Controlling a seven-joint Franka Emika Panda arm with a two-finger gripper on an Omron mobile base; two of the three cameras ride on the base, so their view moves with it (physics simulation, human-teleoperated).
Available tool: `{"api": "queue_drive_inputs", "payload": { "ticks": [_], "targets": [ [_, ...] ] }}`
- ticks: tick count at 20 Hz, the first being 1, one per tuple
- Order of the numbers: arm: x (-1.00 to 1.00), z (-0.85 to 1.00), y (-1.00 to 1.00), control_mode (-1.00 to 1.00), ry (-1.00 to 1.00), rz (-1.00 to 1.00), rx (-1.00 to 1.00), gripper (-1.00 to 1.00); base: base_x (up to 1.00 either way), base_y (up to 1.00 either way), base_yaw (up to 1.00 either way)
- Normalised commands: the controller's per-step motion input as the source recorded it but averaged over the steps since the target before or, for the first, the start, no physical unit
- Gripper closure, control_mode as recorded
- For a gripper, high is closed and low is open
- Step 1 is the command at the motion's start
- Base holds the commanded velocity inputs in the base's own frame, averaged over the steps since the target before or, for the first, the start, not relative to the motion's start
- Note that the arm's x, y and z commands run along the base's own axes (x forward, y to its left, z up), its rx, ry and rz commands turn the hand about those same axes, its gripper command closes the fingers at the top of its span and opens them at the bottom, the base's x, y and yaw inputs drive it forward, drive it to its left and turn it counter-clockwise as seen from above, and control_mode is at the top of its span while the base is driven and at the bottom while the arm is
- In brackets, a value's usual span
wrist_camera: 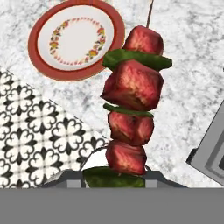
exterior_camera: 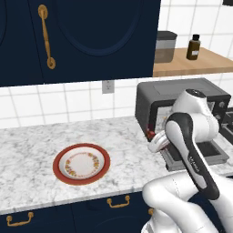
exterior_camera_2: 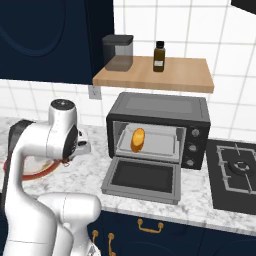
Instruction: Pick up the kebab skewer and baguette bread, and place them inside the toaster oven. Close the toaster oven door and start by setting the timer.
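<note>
My gripper [wrist_camera: 114, 178] is shut on the kebab skewer [wrist_camera: 131, 103], whose red meat chunks and green slices stick out ahead of the fingers, above the marble counter. In the left base view the hand [exterior_camera: 157, 142] hovers just left of the toaster oven [exterior_camera: 157, 93], with a red bit of skewer [exterior_camera: 150, 134] showing. The toaster oven door [exterior_camera_2: 142, 179] lies folded down flat and open. The golden baguette bread [exterior_camera_2: 137, 140] rests on the rack inside the toaster oven [exterior_camera_2: 160, 107]. The red-rimmed plate [wrist_camera: 74, 39] sits bare on the counter, to the left of the hand.
A wooden shelf [exterior_camera_2: 152, 75] above the oven carries a dark canister [exterior_camera_2: 118, 51] and a brown bottle [exterior_camera_2: 159, 56]. A black stove top [exterior_camera_2: 235, 172] lies right of the oven. Blue wall cabinets [exterior_camera: 77, 36] hang over the counter. Patterned floor [wrist_camera: 35, 140] shows beyond the counter's front edge.
</note>
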Motion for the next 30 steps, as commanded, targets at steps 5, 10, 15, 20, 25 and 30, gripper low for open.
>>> {"api": "queue_drive_inputs", "payload": {
  "ticks": [5,10,15,20,25,30],
  "targets": [
    [-0.09,0.23,-0.97,-1.00,0.05,-0.11,-0.05,1.00,0.00,0.00,0.00],
    [-0.35,-0.10,-0.88,-1.00,-0.07,-0.09,-0.02,1.00,0.00,0.00,0.00],
    [-0.05,0.00,-1.00,-1.00,0.00,-0.13,0.00,1.00,0.00,0.00,0.00],
    [0.42,0.09,-0.86,-1.00,0.00,-0.15,0.06,1.00,0.00,0.00,0.00],
    [0.78,0.14,-0.50,-1.00,0.01,-0.20,0.15,1.00,0.00,0.00,0.00],
    [0.39,-0.21,-0.04,-1.00,0.00,-0.11,0.06,1.00,0.00,0.00,0.00]
  ]
}}
